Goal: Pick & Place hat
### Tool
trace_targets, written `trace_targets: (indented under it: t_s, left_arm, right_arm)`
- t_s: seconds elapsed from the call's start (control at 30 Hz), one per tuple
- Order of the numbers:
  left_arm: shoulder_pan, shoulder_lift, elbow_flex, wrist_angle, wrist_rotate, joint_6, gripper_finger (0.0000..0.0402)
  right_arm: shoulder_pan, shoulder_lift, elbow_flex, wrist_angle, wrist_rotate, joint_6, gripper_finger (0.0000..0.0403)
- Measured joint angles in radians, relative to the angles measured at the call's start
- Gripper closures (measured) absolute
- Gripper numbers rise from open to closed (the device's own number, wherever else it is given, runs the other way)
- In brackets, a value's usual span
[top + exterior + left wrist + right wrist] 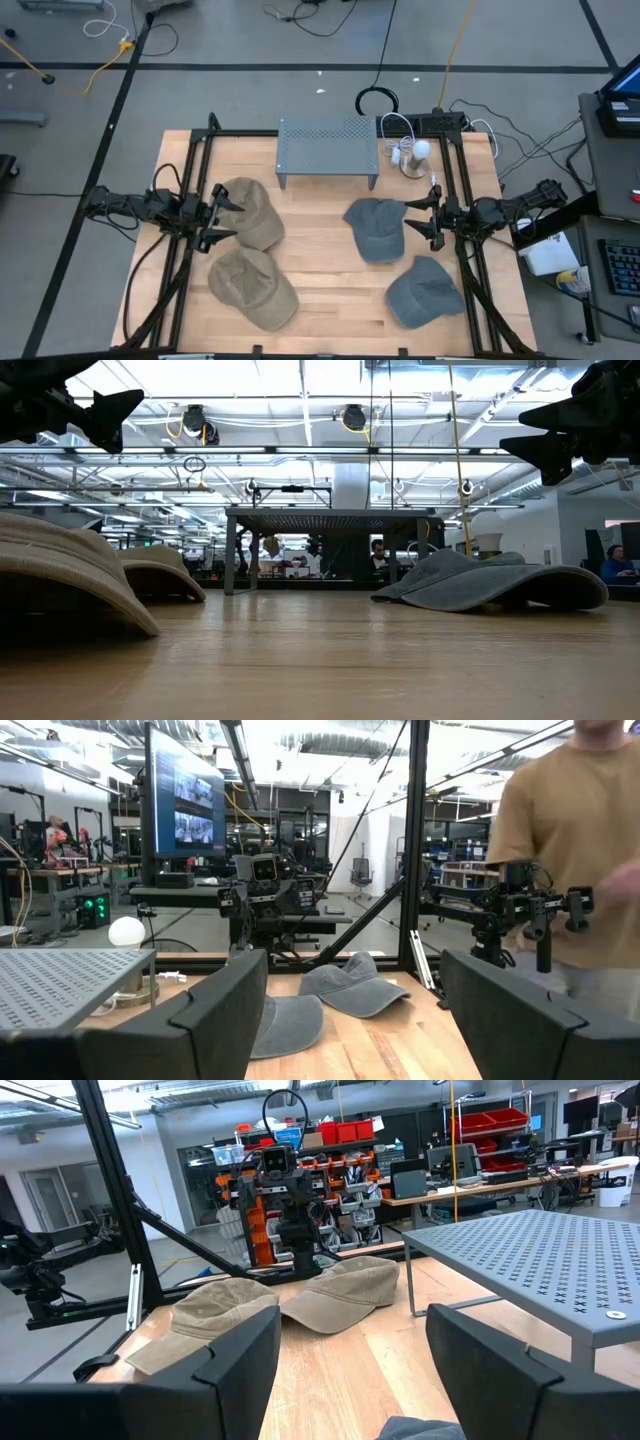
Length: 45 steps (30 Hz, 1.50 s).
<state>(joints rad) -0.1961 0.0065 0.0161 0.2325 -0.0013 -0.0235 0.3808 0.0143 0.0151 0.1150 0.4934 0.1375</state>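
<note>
You have four hats lying on the wooden table. Two tan hats sit on the left side: one (252,212) farther back, one (252,287) nearer the front edge, just beside each other. Two gray-blue hats sit on the right: one (376,228) toward the middle, one (423,291) near the front right corner.

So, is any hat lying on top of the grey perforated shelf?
No, the shelf is bare; all four hats lie on the wooden table.
</note>
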Motion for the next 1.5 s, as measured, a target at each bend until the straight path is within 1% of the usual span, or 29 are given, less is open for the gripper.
trace_targets:
  t_s: [0.7,0.8,0.97,1.07,1.17,1.33,1.5]
  left_arm:
    - [0.000,0.000,0.000,0.000,0.000,0.000,0.0103]
    - [0.000,0.000,0.000,0.000,0.000,0.000,0.0103]
    - [0.000,0.000,0.000,0.000,0.000,0.000,0.0103]
    - [0.000,0.000,0.000,0.000,0.000,0.000,0.0103]
    - [0.000,0.000,0.000,0.000,0.000,0.000,0.0103]
    - [0.000,0.000,0.000,0.000,0.000,0.000,0.0103]
    - [0.000,0.000,0.000,0.000,0.000,0.000,0.0103]
  right_arm:
    - [0.000,0.000,0.000,0.000,0.001,0.000,0.0158]
    - [0.000,0.005,0.021,-0.010,0.020,0.006,0.0158]
    - [0.000,0.060,0.123,-0.107,0.132,0.025,0.0162]
    - [0.000,0.114,0.222,-0.145,0.190,0.034,0.0164]
    - [0.000,0.186,0.320,-0.223,0.254,0.033,0.0165]
    - [0.000,0.316,0.518,-0.343,0.393,0.034,0.0165]
    - [0.000,0.455,0.707,-0.448,0.493,0.034,0.0165]
